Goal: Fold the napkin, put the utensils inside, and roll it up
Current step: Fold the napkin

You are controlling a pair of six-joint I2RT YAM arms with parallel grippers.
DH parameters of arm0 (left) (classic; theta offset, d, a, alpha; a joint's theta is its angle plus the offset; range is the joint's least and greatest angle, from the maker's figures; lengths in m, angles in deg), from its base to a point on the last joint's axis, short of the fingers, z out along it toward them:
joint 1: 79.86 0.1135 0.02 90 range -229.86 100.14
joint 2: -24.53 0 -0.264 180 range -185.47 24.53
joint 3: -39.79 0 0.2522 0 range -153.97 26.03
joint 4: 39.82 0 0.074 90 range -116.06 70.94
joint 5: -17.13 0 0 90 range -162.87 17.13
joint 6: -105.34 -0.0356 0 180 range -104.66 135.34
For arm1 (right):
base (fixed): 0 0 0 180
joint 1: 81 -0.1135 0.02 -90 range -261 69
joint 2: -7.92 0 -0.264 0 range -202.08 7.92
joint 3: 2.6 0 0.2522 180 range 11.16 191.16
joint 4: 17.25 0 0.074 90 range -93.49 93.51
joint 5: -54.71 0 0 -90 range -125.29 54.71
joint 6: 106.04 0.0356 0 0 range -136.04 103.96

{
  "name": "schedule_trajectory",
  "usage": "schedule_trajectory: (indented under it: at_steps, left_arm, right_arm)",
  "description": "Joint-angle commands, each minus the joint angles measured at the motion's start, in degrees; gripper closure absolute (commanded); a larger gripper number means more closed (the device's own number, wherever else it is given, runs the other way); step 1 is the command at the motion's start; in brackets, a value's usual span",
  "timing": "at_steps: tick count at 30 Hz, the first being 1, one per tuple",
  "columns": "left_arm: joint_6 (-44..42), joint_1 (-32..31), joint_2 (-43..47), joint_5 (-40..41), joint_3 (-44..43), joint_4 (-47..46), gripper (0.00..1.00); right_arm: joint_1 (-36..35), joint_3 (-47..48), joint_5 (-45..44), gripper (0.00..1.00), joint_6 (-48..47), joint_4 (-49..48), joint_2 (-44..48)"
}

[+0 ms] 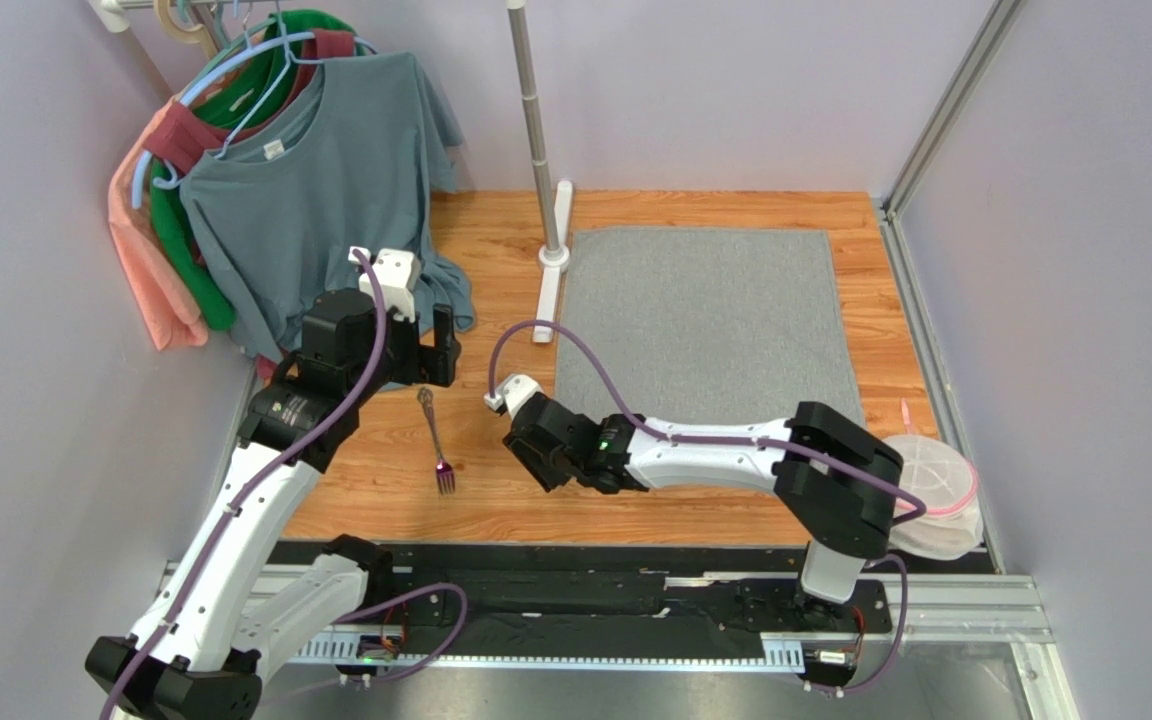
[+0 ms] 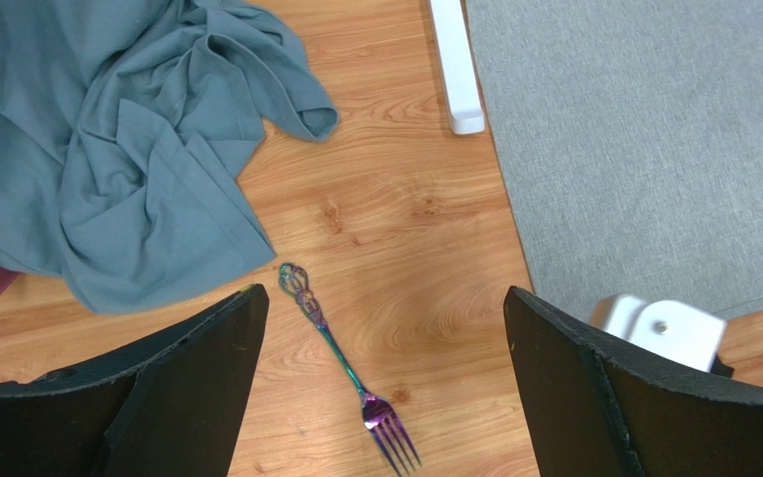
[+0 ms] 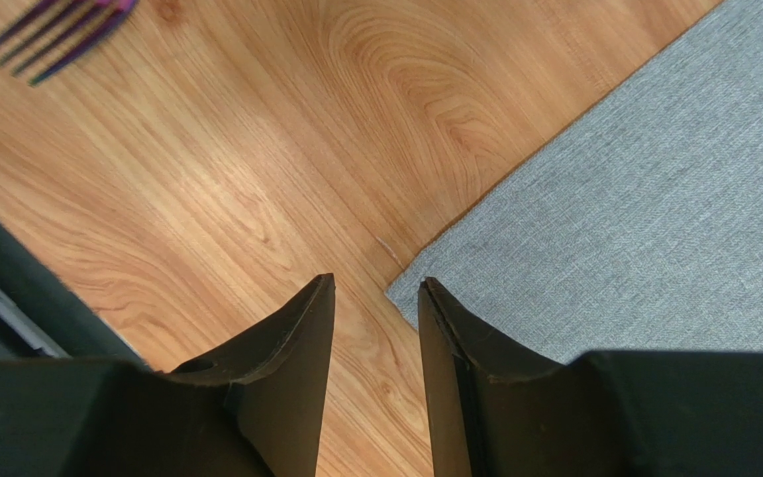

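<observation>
So, the grey napkin [image 1: 702, 323] lies flat toward the wooden table's [image 1: 387, 488] back right, with the fork [image 1: 437, 440] left of it. The left gripper [image 2: 383, 298] hangs wide open over the fork. The right gripper [image 3: 376, 283], jaws narrowly apart and empty, sits at the napkin's near-left corner.

We see a napkin [image 1: 702, 315] of matt grey woven cloth, finely rough, a fork [image 2: 345, 366] of glossy iridescent purple-green metal, a table [image 2: 405, 229] of smooth, softly sheened wood grain, a T-shirt [image 2: 107, 149] of limp blue-grey jersey, matt black fingers [image 3: 291, 378] on our right hand [image 3: 376, 283]
</observation>
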Motion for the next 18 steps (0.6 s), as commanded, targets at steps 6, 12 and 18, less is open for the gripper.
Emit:
schedule_trajectory:
  at_steps: [6, 12, 18]
  left_arm:
    - [0.0, -0.2, 1.0, -1.0, 0.0, -0.4, 0.02]
    - [0.2, -0.2, 1.2, -1.1, -0.1, -0.3, 0.02]
    - [0.2, -0.3, 1.3, -1.5, 0.0, -0.5, 0.02]
  right_arm:
    - [-1.9, 3.7, -7.5, 0.6, -2.2, 4.0, -2.6]
    - [-2.1, 2.6, -5.4, 0.61, -1.8, 3.9, -3.3]
    - [-2.1, 1.8, -4.1, 0.61, -1.3, 3.1, -3.5]
